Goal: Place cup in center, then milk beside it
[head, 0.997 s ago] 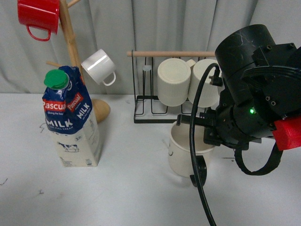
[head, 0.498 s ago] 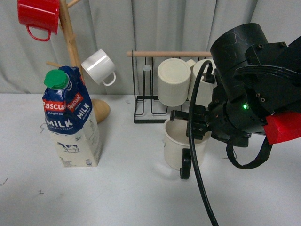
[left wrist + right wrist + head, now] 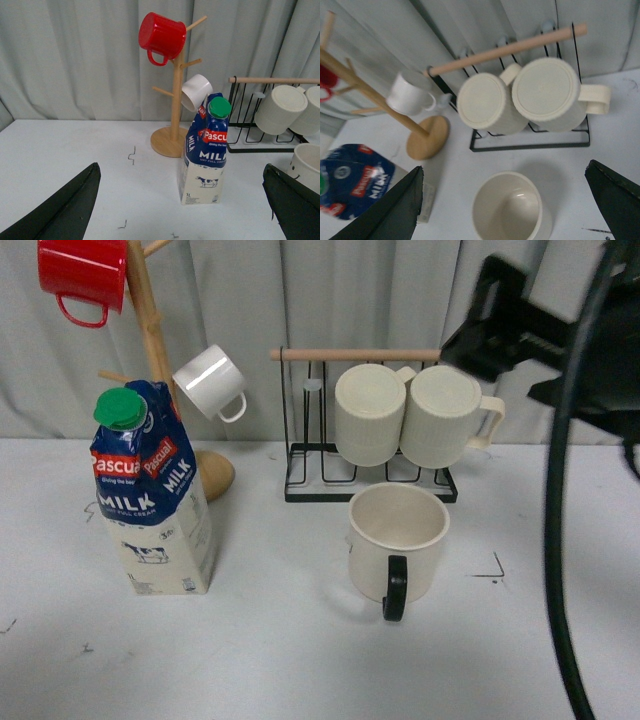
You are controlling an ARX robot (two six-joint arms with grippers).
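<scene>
The cup, cream-white with a black handle facing me, stands upright and free on the white tabletop, just left of a black corner mark of the center. My right gripper is open and empty, high above the cup. Only the right arm shows in the front view, at the upper right. The milk stands upright at the left, well apart from the cup. My left gripper is open and empty, facing the milk from a distance.
A black wire rack with two ribbed cream mugs stands right behind the cup. A wooden mug tree holds a red mug and a small white mug behind the milk. A black cable hangs at the right.
My right gripper shifted the cup slightly left, let go of it and rose up and back. The cup now stands free. The milk has not moved.
</scene>
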